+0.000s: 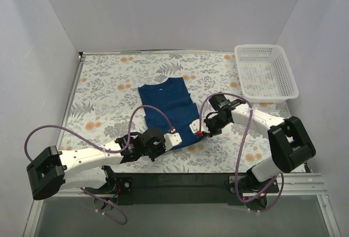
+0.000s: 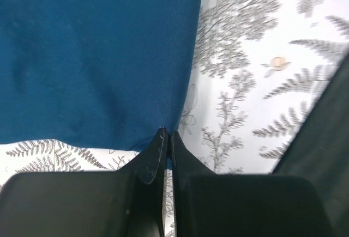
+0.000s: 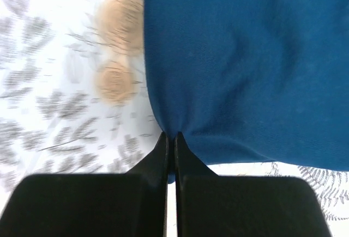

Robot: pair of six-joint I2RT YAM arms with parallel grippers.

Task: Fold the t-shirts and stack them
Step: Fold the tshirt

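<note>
One navy blue t-shirt [image 1: 166,109] lies on the floral tablecloth, folded into a rectangle, neck at the far end; its print is hidden. My left gripper [image 1: 177,139] is shut on the shirt's near left hem corner; in the left wrist view the blue cloth [image 2: 98,57] is pinched between the black fingertips [image 2: 158,144]. My right gripper [image 1: 199,132] is shut on the near right hem corner; in the right wrist view the cloth [image 3: 245,62] puckers at the fingertips [image 3: 163,144].
A white lattice basket [image 1: 265,72] stands at the far right of the table. White walls close the table on three sides. Purple cables loop over both arms.
</note>
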